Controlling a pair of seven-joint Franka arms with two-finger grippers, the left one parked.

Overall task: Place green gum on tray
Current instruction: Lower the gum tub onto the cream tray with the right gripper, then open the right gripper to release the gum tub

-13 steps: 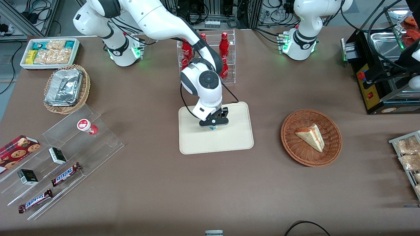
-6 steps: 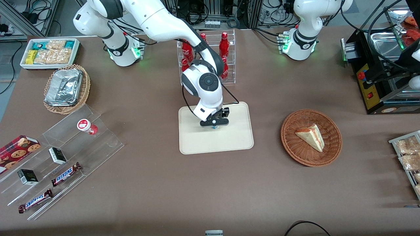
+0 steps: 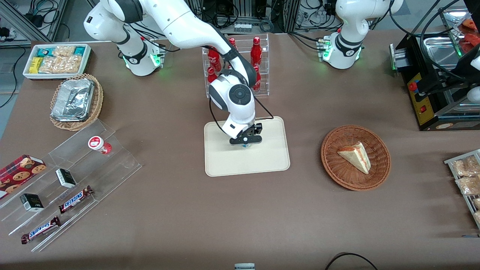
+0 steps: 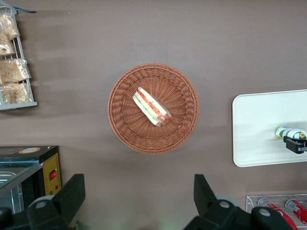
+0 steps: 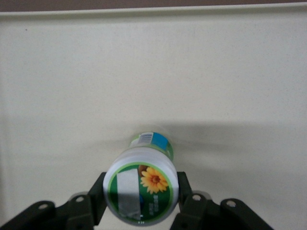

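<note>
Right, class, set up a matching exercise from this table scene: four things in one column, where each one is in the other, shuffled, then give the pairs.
Things:
1. green gum
2. sandwich wedge
3. red-lidded bottle
4. foil container

Places:
A. in the wicker basket near the snack bin
B. between the claw's fingers over the tray
C. on the clear stepped stand
D. in the round brown basket

Pairs: 1-B, 2-D, 3-C, 4-A

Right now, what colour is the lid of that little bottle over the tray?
The green gum has a green-and-white lid with a yellow flower, clearest in the right wrist view, between the gripper fingers.
</note>
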